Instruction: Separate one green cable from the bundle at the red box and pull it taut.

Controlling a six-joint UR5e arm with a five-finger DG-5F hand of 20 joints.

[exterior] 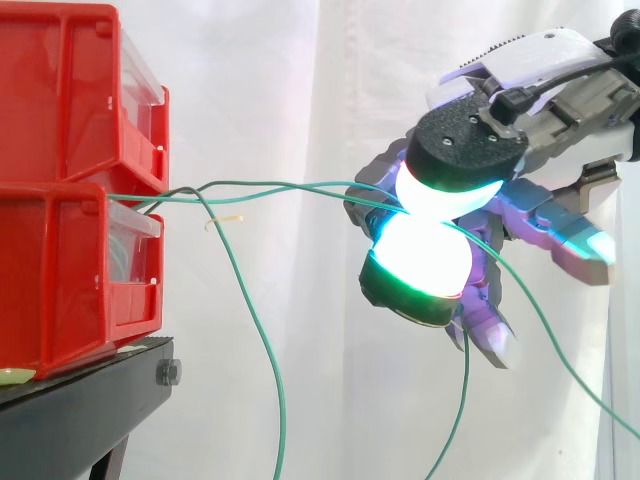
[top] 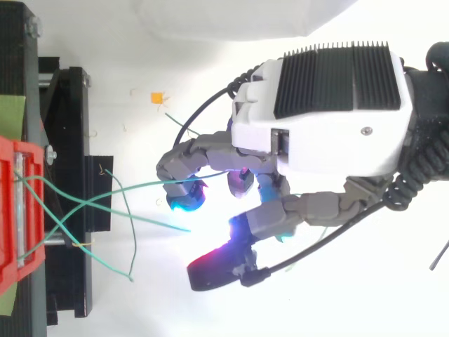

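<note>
Two red bins, the upper (exterior: 60, 100) on the lower (exterior: 60, 280), stand at the left on the black stand (exterior: 80, 410). Green cables come out between them at the front. Two strands (exterior: 270, 186) run almost level to the right into my hand (exterior: 560, 110). Its curled fingers pinch them between two glowing pads (exterior: 445, 195), well to the right of the bins. Past the pinch the cable hangs down (exterior: 462, 400). Another green cable (exterior: 262, 340) droops loose from the bins. In the top view, the cables (top: 133, 188) cross between the red box (top: 10, 210) and the hand (top: 323, 126).
A white curtain hangs behind the work. The stand's black frame (top: 66, 140) juts right of the box. An orange scrap (top: 157, 98) lies on the white floor. One loose cable end (top: 130, 275) stops short of the hand.
</note>
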